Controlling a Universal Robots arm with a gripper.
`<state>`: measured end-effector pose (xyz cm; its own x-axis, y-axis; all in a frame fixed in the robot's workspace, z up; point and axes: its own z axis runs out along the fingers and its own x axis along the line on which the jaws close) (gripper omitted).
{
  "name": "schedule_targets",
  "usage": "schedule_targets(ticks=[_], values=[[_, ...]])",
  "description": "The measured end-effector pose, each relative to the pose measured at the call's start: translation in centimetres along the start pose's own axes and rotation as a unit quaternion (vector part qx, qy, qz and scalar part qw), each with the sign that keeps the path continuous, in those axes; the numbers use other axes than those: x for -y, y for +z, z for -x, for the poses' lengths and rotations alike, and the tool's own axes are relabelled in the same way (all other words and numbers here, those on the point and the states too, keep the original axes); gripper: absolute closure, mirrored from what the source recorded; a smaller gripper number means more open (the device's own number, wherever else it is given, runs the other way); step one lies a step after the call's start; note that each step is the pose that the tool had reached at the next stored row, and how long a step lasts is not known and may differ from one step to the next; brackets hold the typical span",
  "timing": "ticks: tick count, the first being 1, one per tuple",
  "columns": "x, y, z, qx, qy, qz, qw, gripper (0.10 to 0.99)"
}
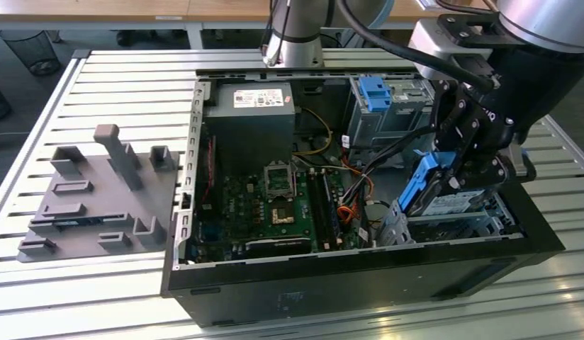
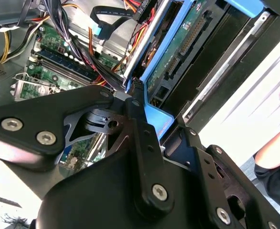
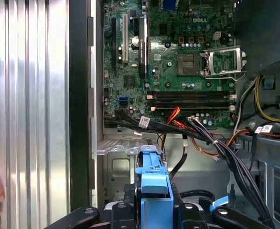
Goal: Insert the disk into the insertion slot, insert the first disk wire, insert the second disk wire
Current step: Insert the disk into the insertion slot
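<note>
The pincer (image 1: 465,168) grips the disk (image 1: 450,201), tilted steeply. The insertion slot (image 1: 448,228) sits just beneath, exterior view's lower right.

The exterior view looks down at a slant from high beside the bench (image 1: 113,78), taking in the whole open computer case (image 1: 320,287) at middle range. The first wrist view sits close behind the gripper (image 3: 154,212) and the disk (image 3: 153,176) it clamps, facing the motherboard (image 3: 178,71). The second wrist view (nearer still) peers past the gripper's linkage along the disk (image 2: 178,43). All three share the motherboard (image 1: 273,205) (image 2: 59,71).
</note>
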<state>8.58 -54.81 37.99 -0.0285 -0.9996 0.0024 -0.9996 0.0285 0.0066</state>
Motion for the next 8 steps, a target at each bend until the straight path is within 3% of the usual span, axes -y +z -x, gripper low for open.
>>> schedule_targets(ticks=[8], values=[[0.01,0.63,0.00,0.0000,0.000,0.0000,1.0000,0.718]])
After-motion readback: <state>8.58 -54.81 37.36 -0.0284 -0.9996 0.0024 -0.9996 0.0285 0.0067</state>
